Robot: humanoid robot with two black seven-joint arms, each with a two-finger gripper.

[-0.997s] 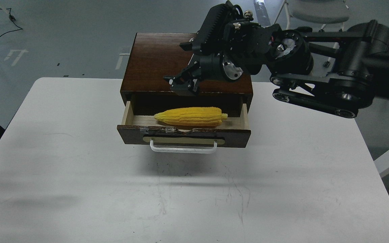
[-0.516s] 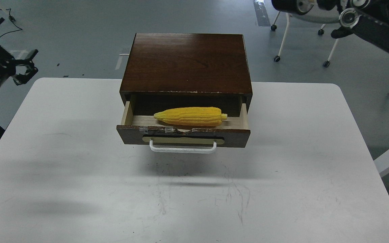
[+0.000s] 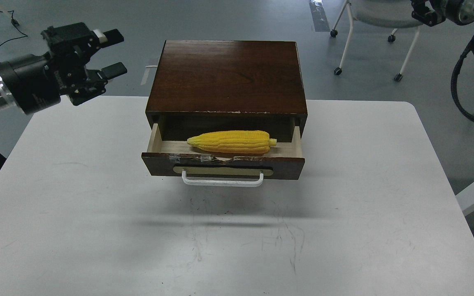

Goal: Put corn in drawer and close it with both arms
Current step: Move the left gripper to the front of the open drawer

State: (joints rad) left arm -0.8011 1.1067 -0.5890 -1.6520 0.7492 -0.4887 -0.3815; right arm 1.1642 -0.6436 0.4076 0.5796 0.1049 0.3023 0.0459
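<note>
corn [image 3: 232, 142]: lay lengthwise inside open drawer [image 3: 222, 164] on worktop [image 3: 97, 205], stowed, awaiting closure. left gripper [image 3: 112, 53]: fingers partly closed, empty, beside cabinet [image 3: 226, 76]. right gripper [image 3: 424, 14]: finger state could not be told.

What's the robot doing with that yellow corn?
The corn already lies inside the drawer, which is pulled open. Nothing is touching it right now. The left gripper hangs partly closed in the air off to the left of the wooden box, holding nothing. The right gripper is far off at the top right corner, too small to read. The drawer is not yet pushed shut.
</note>
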